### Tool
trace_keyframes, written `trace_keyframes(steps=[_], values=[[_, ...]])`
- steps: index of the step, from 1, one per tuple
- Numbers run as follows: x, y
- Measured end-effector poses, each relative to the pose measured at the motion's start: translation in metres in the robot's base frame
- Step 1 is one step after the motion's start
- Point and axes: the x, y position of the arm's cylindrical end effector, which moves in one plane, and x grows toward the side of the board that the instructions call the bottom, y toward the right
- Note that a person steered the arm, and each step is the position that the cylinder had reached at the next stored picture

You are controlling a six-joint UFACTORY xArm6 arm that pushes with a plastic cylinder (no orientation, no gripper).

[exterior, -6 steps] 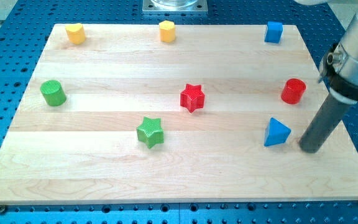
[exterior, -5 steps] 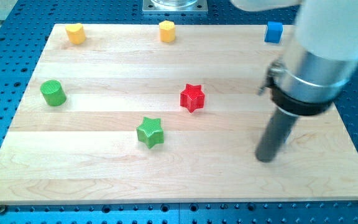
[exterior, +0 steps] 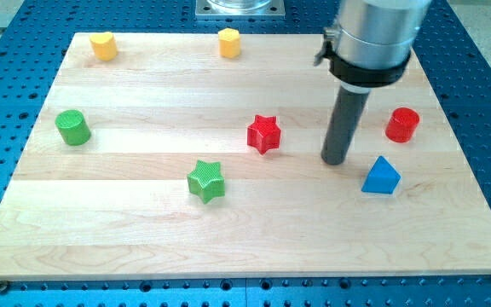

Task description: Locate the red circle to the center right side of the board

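Note:
The red circle (exterior: 402,124) is a short red cylinder standing near the board's right edge, about mid-height. My tip (exterior: 335,160) rests on the board to its left and a little lower, well apart from it. The tip lies between the red star (exterior: 263,134) on its left and the blue triangle (exterior: 381,176) on its lower right, touching neither.
A green star (exterior: 205,181) lies left of centre, low. A green cylinder (exterior: 72,128) stands at the left. Two yellow blocks (exterior: 103,45) (exterior: 229,42) sit along the top edge. The arm's body hides the top right corner of the wooden board (exterior: 143,239).
My tip has swung from the right edge beside the blue triangle leftward and up to the middle right. The blue triangle sits about where it was. The red circle has not moved.

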Motion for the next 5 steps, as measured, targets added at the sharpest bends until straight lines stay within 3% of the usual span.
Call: trace_keyframes(steps=[2, 3, 4, 5], values=[[-0.017, -0.018], [-0.025, 0.076], [0.023, 0.161], [0.084, 0.126]])
